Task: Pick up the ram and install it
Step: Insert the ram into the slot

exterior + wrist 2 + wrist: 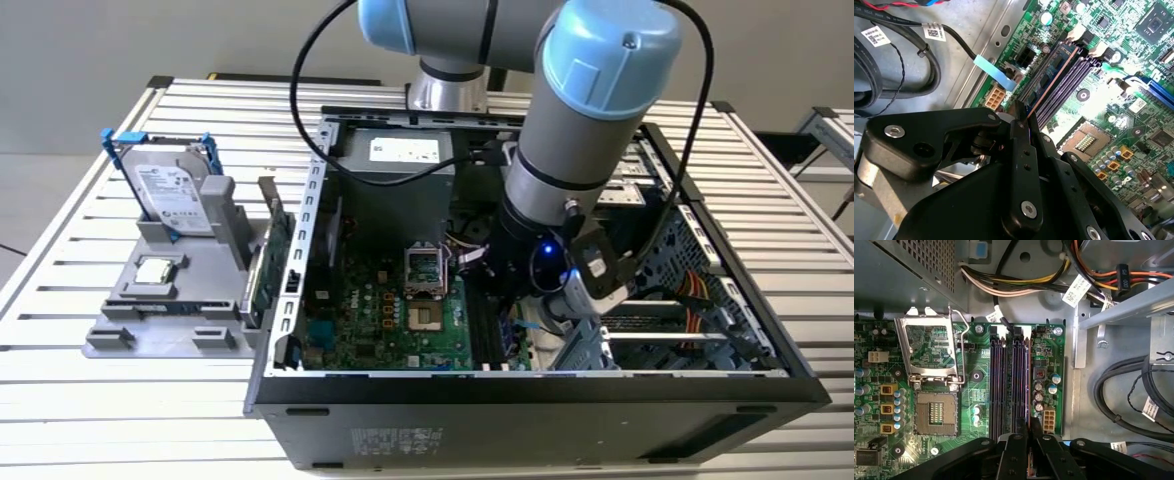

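The ram (1053, 75) is a thin dark stick seen edge-on, with an orange-lit top edge. It stands along the outermost memory slot of the green motherboard (1134, 100), beside the purple memory slots (1069, 82). In the first wrist view the ram (1027, 390) runs as a narrow line down that same slot. My black gripper (1023, 122) is shut on the ram's middle, one finger on each face, and its fingers (1016, 442) flank the stick. In the exterior view the gripper (514, 300) is low inside the open computer case, over the board's right part.
An open CPU socket (934, 412) with its raised latch frame lies beside the slots. Cable bundles (1124, 400) and the case wall (721, 270) crowd the slot side. Outside the case, a grey fixture (160, 320) holds a hard drive (174, 195), a small square chip (158, 268) and an upright green board (267, 265).
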Controlling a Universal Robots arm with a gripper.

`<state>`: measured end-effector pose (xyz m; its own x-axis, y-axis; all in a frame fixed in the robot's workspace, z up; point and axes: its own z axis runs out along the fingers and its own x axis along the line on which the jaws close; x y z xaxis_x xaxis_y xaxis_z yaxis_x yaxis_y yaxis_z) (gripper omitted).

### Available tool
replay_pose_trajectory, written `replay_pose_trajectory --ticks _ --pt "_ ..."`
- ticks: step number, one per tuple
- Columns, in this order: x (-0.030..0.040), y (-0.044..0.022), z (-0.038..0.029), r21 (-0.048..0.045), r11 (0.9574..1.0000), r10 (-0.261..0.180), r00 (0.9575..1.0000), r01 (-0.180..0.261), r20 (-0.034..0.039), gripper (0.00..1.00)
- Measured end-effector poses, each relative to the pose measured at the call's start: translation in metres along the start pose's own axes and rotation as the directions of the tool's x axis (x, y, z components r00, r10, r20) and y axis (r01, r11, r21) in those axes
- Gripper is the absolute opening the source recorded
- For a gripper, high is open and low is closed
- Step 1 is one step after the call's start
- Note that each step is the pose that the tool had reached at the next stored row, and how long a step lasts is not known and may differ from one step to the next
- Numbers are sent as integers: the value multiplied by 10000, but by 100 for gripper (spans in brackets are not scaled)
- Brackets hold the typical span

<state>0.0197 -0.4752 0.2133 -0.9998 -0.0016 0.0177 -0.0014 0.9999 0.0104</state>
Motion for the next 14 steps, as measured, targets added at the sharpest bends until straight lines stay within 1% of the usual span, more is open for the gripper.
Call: replay_pose_trajectory --ticks 5,14 --pt "0 0 13 2 10000 0 10000 0 -19 0" --pt "-1 1 28 -1 10000 0 10000 0 -20 0"
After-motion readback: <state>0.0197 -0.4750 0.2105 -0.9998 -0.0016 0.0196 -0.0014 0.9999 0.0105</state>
